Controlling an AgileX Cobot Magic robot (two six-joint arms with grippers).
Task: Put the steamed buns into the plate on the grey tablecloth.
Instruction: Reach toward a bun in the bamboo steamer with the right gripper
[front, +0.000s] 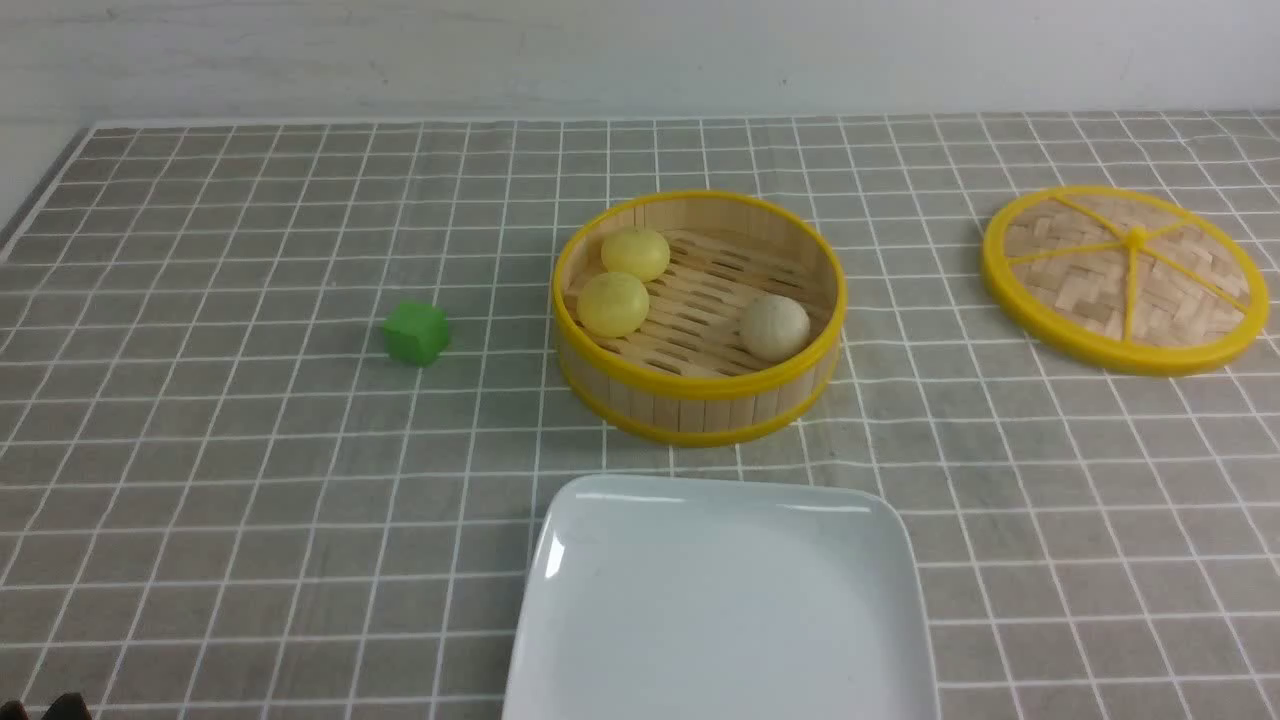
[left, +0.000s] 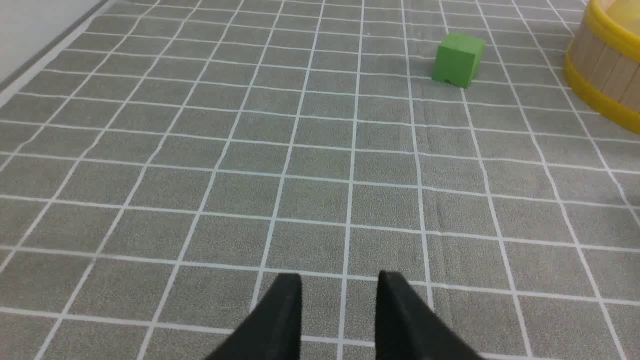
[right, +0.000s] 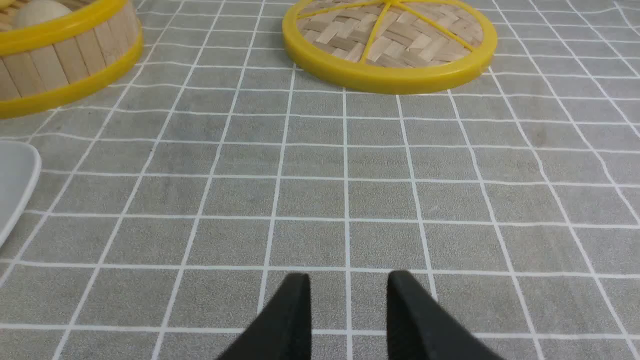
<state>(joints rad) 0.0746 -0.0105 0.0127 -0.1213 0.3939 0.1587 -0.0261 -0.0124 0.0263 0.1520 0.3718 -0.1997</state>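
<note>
– Plate sits closest, white and bare on the grey tablecloth. Where are the steamed buns?

– All three lie in the bamboo steamer, at twelve o'clock from the plate, just past its far rim. Inside it, the two yellow ones touch each other around ten o'clock. The beige bun lies alone near four o'clock.

– And the claws?

– The left gripper is over bare cloth, fingers parted with nothing between them. The right gripper is the same, spread and empty. Neither is near a bun, so I'd say the first pick hasn't begun.

– Which one first?

– The beige one, probably with the right arm, since it sits on that side with room around it. Come straight down over the steamer wall and straddle the bun across its middle. Close gently, because a ball like that will likely squirt out if pinched off-centre.

– Then?

– Lift it clear of the yellow rim before swinging toward six o'clock. Release low near the plate's middle so it can't roll off.

– Anything to avoid?

– The green cube at nine o'clock of the steamer and the woven lid at three o'clock are both well apart. For the yellow pair, turn the fingers so that neither one nudges the neighbour.
</note>
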